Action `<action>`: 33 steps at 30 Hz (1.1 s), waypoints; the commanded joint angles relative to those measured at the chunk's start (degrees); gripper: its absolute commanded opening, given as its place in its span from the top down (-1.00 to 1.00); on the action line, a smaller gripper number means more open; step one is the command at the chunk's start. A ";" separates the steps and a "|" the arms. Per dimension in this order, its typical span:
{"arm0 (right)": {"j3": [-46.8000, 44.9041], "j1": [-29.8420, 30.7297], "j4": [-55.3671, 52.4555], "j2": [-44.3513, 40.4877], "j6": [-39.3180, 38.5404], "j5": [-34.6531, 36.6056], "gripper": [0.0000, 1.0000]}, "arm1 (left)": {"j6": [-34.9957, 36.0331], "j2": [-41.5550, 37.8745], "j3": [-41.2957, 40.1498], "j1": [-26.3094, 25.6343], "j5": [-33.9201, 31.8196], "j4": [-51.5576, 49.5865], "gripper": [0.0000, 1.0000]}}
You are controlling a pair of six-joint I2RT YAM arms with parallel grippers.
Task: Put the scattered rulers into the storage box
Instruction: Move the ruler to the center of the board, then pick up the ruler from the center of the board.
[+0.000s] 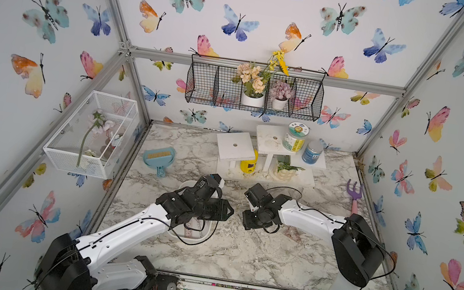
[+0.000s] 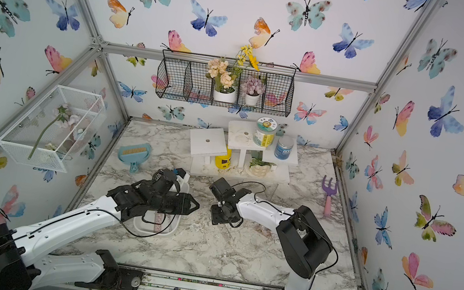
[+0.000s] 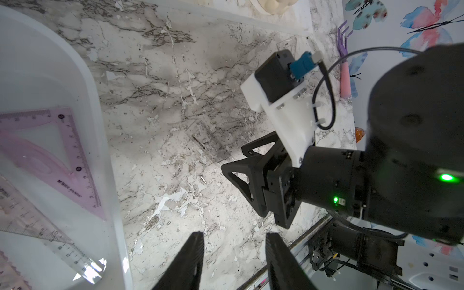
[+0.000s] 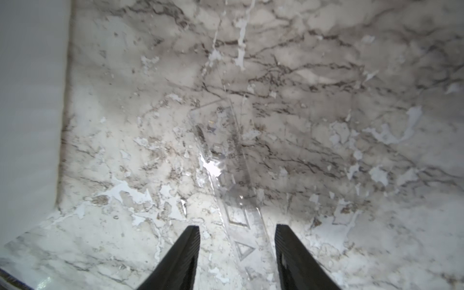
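The white box (image 3: 113,175) sits on the table (image 3: 163,100) under the left arm. It already holds a pink set square (image 3: 77,155) and a clear ruler (image 3: 37,221), both lying flat on its floor, which suits such thin pieces. The left claw (image 3: 233,234) hangs just beside the box rim, half open with nothing between its fingers, so it looks to have no load. One clear ruler (image 4: 233,140) lies flat on the table near the box and is hard to pick out against the marble pattern. The right claw (image 4: 237,227) is low over it, also half open. Its fingers stand either side of the ruler's near end without pinching it, probably lined up to nip an edge. What looks like another clear piece (image 3: 286,45) lies farther off by the white stand.
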 commanded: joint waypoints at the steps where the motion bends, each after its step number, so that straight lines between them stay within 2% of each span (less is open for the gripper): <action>1: 0.49 0.08 -5.02 1.09 -3.16 4.02 -0.07 | 0.25 -0.72 -0.46 0.37 -1.61 -0.51 0.10; 5: 0.51 0.08 -5.96 1.30 -3.60 5.37 -0.07 | 0.14 -0.46 -0.55 0.41 -1.17 -0.29 0.10; 33: 0.94 2.00 -5.51 3.35 -3.17 2.67 0.00 | 0.02 -0.37 -1.25 0.37 -0.86 0.14 0.10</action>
